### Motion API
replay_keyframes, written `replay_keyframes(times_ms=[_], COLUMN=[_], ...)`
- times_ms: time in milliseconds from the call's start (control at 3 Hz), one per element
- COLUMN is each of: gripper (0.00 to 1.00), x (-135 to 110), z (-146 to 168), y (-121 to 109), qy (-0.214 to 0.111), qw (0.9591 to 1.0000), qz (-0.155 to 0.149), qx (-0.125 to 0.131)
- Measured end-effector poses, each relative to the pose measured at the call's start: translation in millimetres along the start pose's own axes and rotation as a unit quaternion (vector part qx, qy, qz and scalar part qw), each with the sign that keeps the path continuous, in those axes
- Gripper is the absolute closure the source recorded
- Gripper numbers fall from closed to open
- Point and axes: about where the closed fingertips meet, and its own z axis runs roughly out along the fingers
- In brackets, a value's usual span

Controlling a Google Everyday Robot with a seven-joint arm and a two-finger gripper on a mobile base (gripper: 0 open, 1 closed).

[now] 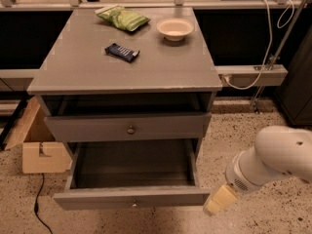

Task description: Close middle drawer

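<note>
The middle drawer (pixel 131 197) is a grey drawer with a small pale knob. It is pulled far out of the grey cabinet (pixel 126 67), and its inside is empty. Above it, the top drawer (pixel 127 126) with a darker knob stands slightly out. The lowest drawer is the open one. My gripper (pixel 219 201) is a pale tip on a white arm. It hangs low at the right, just beside the right end of the middle drawer's front, at the front's height.
On the cabinet top lie a green snack bag (pixel 123 17), a white bowl (pixel 175 28) and a dark blue bar (pixel 122 52). A cardboard box (pixel 41 150) stands on the speckled floor at the left. A black cable (pixel 39 211) runs there. A rail with cables (pixel 251 74) is at the right.
</note>
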Motion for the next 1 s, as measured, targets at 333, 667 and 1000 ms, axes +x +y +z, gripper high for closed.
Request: replay_keyframes(times_ms=[333,667,1000], gripper=[0.27,0.5,0.81], x=[21.4,29.8,25.2], z=[56.9,119.1,175.7], y=[4.0,13.0,14.3], qy=[-0.006,-0.017,-0.033], qw=[0.9993,0.9971,0.9943], qz=[0.028,0.044,0.054], qx=[-0.026,-0.06,-0.087])
